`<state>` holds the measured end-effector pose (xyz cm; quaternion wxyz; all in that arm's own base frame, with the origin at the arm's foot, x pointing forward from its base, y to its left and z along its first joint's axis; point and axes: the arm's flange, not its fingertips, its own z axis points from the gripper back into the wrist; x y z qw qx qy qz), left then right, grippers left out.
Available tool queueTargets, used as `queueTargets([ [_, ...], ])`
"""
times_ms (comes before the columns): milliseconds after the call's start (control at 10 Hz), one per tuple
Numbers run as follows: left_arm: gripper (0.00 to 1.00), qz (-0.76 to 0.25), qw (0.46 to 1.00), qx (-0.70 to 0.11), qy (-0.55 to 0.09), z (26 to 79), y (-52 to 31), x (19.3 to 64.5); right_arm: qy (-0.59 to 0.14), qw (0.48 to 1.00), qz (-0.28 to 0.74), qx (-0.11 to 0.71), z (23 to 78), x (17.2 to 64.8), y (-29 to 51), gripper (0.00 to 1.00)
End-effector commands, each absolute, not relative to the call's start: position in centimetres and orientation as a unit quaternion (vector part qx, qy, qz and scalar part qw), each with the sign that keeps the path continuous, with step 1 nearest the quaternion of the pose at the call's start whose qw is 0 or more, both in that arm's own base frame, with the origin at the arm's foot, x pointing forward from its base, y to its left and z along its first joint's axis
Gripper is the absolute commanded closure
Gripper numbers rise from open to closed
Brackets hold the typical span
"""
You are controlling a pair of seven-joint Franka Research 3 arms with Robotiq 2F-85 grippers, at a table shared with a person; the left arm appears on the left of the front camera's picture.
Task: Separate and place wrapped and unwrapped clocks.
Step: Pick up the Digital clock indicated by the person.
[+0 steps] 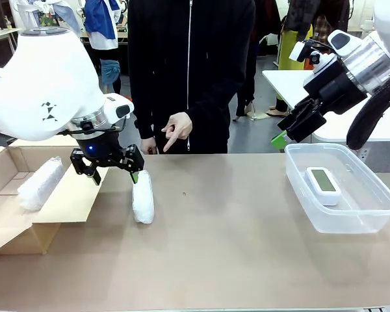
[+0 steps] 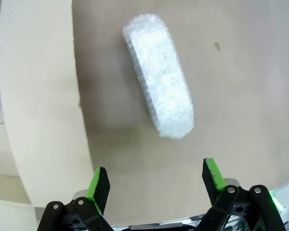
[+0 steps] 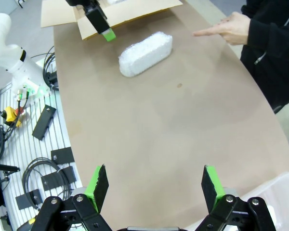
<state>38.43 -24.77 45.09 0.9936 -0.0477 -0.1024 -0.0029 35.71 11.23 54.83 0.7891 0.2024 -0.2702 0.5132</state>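
No readable words, brands or numbers show anywhere here. The left arm (image 1: pixel 45 84) carries a small black mark on its white shell, a cluster of tiny shapes and not letters. The clock (image 1: pixel 322 184) in the clear bin (image 1: pixel 377 205) has a blank grey-green screen.

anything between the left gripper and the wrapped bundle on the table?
Nothing visible. The left gripper hangs open over bare table, with the bubble-wrap bundle lying just ahead of its fingers. The cardboard box flap sits off to one side, not between them. The person's pointing hand is beyond the bundle.
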Motion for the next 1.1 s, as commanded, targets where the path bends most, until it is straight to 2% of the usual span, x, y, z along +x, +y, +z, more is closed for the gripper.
queueTargets([
  [0, 0.0, 0.042, 0.993, -0.062, -0.093, 43.3, -27.1, 41.2, -0.267, 0.785, 0.521, 0.201, 54.9, 35.8, 11.0, 0.0],
  [400, 0.0, 0.098, 0.987, -0.071, -0.109, 39.7, -28.0, 43.4, -0.267, 0.785, 0.521, 0.201, 54.9, 35.8, 11.0, 0.0],
  [600, 0.0, 0.123, 0.985, -0.042, -0.118, 38.9, -28.2, 43.7, -0.267, 0.785, 0.521, 0.201, 54.9, 35.8, 11.0, 0.0],
  [1000, 0.0, 0.125, 0.983, -0.041, -0.126, 37.9, -28.3, 44.7, -0.267, 0.785, 0.521, 0.201, 54.9, 35.8, 11.0, 0.0],
])
